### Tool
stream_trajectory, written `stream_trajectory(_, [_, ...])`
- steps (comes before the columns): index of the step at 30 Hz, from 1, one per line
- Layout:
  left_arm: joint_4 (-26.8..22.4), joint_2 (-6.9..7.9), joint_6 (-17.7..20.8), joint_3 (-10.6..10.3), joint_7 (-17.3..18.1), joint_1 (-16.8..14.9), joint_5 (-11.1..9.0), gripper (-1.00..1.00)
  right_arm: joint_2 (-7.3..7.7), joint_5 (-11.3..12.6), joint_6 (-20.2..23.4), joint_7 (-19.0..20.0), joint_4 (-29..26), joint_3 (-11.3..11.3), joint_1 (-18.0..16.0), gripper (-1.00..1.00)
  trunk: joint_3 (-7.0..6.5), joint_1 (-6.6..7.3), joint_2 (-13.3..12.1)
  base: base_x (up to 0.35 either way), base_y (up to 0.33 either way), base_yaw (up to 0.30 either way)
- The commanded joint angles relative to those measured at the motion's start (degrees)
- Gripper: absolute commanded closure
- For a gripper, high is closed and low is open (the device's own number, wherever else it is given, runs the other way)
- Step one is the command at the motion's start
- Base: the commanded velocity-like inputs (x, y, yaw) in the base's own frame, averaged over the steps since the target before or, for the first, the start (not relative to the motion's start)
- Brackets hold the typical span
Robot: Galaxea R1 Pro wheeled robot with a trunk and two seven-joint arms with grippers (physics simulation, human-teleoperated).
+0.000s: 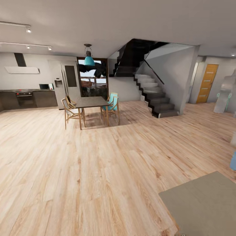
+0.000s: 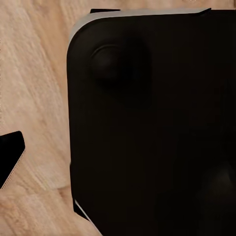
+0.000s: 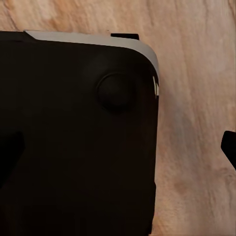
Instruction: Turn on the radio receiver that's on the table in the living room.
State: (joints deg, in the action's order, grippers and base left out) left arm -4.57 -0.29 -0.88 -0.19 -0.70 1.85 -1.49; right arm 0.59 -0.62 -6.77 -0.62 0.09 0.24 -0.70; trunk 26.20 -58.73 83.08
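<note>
The radio receiver is out of view. The head view looks across a wide room with a light wood plank floor (image 1: 98, 170). In the left wrist view one dark fingertip (image 2: 11, 157) of my left gripper hangs above the floor beside my black base (image 2: 152, 128). In the right wrist view a dark fingertip (image 3: 230, 147) of my right gripper sits next to the same black base (image 3: 73, 142). Only the right wrist view shows both fingers, wide apart, so I cannot tell how the left jaws stand.
A dark dining table (image 1: 90, 102) with wooden chairs (image 1: 70, 109) stands ahead at the left. A staircase (image 1: 154, 95) rises at centre right, a kitchen counter (image 1: 26, 98) lines the far left, an orange door (image 1: 206, 83) is far right. The low grey coffee table stands at the lower right, with a blue object (image 1: 233, 160) beside it.
</note>
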Motion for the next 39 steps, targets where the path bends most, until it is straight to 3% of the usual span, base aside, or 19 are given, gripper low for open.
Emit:
stream_trajectory(1, [0.0, 0.01, 0.0, -0.02, 0.0, 0.0, 0.0, -1.0, 0.01, 0.0, 0.0, 0.0, 0.0, -0.02, 0.0, -1.0, 0.0, 0.0, 0.0, 0.0, 0.0, -0.283])
stream_trajectory(39, [0.0, -0.06, 0.0, -0.07, 0.0, 0.0, 0.08, -1.0, 0.02, 0.0, 0.0, 0.0, 0.0, -0.06, 0.0, -1.0, 0.0, 0.0, 0.0, 0.0, 0.0, -0.283])
